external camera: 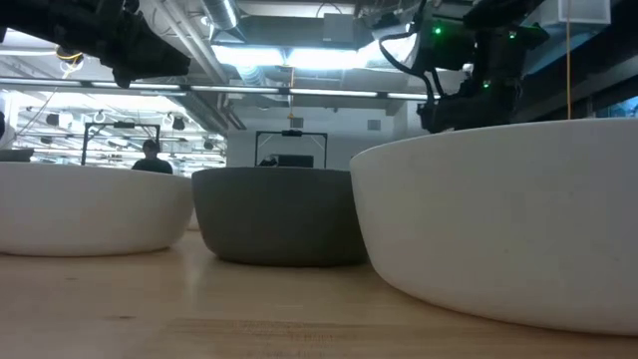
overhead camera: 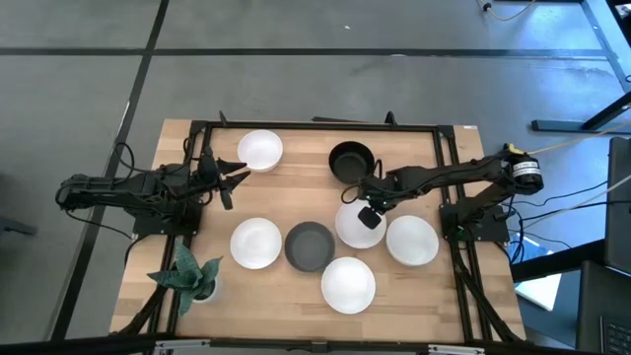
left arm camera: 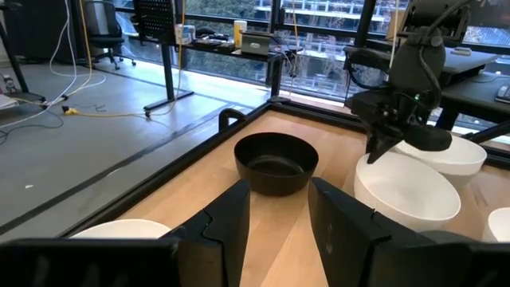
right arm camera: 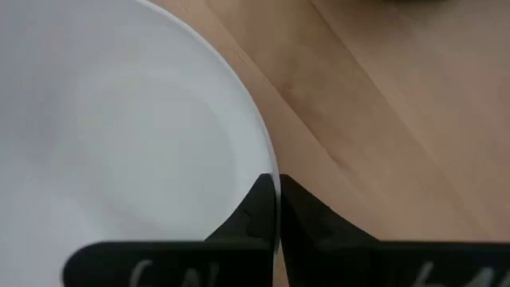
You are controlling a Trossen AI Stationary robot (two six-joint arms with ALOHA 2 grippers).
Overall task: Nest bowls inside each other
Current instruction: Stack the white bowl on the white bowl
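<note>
Gripping the rim of a white bowl right of centre, the right gripper is pinching it; lifting into a neighbour looks next, while the left gripper is waiting spread, upper left.

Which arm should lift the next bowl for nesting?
Right. The right gripper is shut on the rim of the white round bowl mid-table. The left gripper is open, hovering near the far white bowl, holding nothing.
</note>
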